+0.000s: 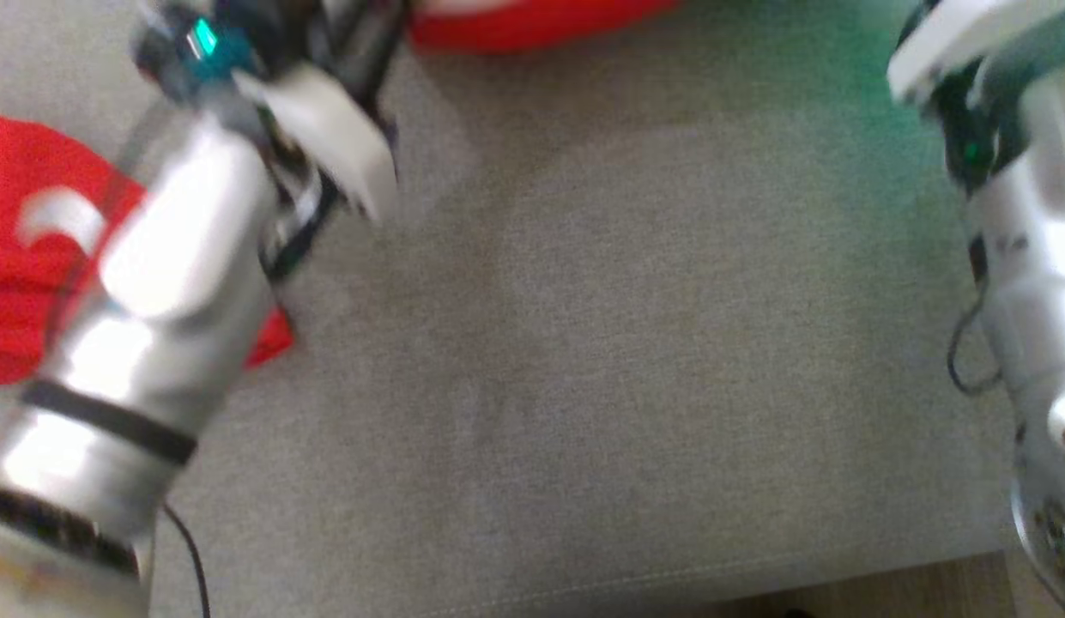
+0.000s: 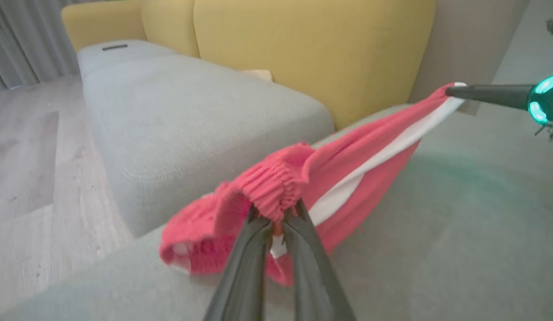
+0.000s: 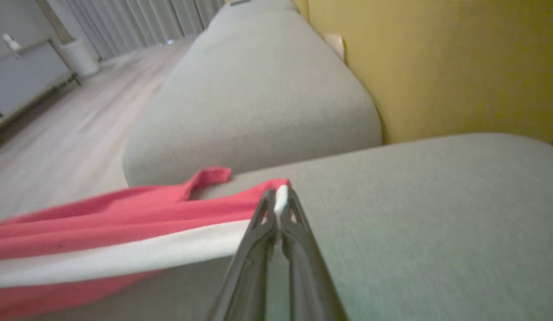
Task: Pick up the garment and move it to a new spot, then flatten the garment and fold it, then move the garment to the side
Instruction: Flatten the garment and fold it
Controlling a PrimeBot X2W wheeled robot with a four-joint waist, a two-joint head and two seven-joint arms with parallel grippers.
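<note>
Left fingers (image 2: 243, 263) and right fingers (image 3: 251, 263) clamp a red, white-striped knit garment (image 2: 347, 149), centre frame. Seemingly mid-move; next, spread it flat

Supporting surface is a grey fabric seat cushion (image 1: 635, 343), weave flat and unwrinkled, with a stitched front edge above a wooden floor (image 2: 31, 178). It butts against yellow back cushions (image 2: 312, 53) and sits beside a second grey cushion (image 2: 191, 111). On it is a red garment (image 2: 356, 151) with a white stripe: the bunched ribbed end sags to the cushion near its left edge, and the rest is stretched clear of the fabric.
</note>
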